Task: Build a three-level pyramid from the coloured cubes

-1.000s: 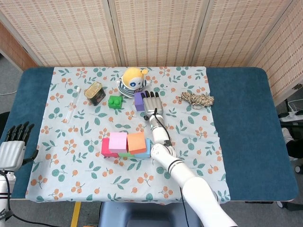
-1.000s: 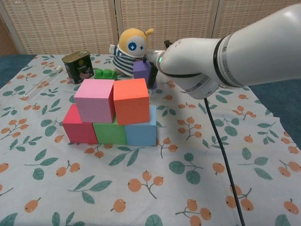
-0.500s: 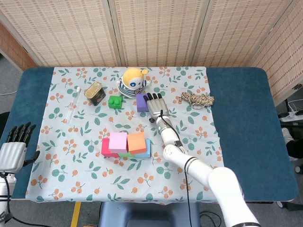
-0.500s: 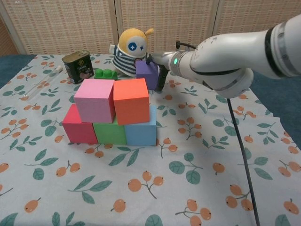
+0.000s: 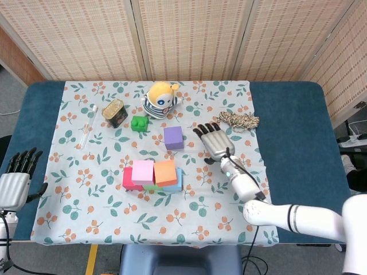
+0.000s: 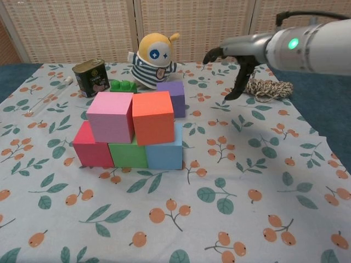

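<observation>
A two-level stack stands mid-table: red cube point(image 6: 88, 146), green cube point(image 6: 127, 155) and light blue cube point(image 6: 164, 154) below, pink cube point(image 6: 111, 116) and orange cube point(image 6: 153, 116) on top. The same stack appears in the head view, with the pink cube point(image 5: 143, 172) and orange cube point(image 5: 165, 172) uppermost. A purple cube point(image 5: 173, 137) point(image 6: 174, 97) rests on the cloth just behind the stack. My right hand point(image 5: 214, 141) point(image 6: 237, 64) hovers open to the right of the purple cube, apart from it. My left hand point(image 5: 16, 179) hangs open off the table's left edge.
Behind the stack stand a striped yellow-headed doll point(image 5: 160, 100), a green toy brick point(image 5: 139, 123) and a tin can point(image 5: 115, 112). A coil of rope point(image 5: 239, 120) lies at the back right. A clear tube point(image 5: 88, 126) lies at the left on the floral cloth point(image 5: 241, 177).
My right hand has let go of the purple cube and drawn away to the right and upward. The purple cube now sits nearer the stack than a second ago.
</observation>
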